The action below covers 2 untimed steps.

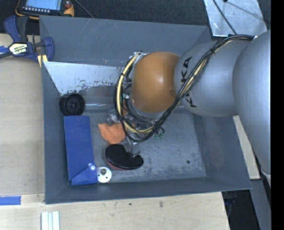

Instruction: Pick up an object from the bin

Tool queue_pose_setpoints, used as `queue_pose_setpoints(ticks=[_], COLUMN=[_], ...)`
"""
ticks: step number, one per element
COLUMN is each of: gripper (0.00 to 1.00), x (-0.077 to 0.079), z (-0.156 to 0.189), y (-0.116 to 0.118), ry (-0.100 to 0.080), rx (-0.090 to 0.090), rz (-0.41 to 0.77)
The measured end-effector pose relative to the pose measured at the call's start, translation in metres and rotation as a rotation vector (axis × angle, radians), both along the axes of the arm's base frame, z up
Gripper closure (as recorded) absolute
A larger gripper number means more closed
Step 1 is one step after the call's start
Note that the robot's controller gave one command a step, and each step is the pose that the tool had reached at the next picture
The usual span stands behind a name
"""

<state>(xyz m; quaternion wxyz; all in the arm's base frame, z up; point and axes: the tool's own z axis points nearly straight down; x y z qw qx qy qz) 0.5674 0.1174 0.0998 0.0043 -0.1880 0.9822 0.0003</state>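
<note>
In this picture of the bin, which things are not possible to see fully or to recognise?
Camera view:
- Orange thing: its right part is hidden by the arm.
- Black disc: the gripper covers part of it; contact unclear.
- Small white round thing: too small to identify.

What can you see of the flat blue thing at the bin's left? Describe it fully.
The flat blue thing is a plain matt oblong, like card or foam. It lies on the bin floor beside the left wall, long side running up the view. A small white round thing touches its lower right corner; a black round thing sits just past its upper end.
</note>
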Motion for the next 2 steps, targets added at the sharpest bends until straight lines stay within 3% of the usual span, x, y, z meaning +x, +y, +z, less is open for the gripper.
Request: queue_pose_setpoints(ticks=[1, 2], gripper=[1.00, 1.00], x=[0.0421, 0.0422], z=[-0.0258, -0.0258], y=[0.0782, 0.0782], ry=[0.000, 0.000], rx=[0.000, 0.001], rz=[0.234, 0.234])
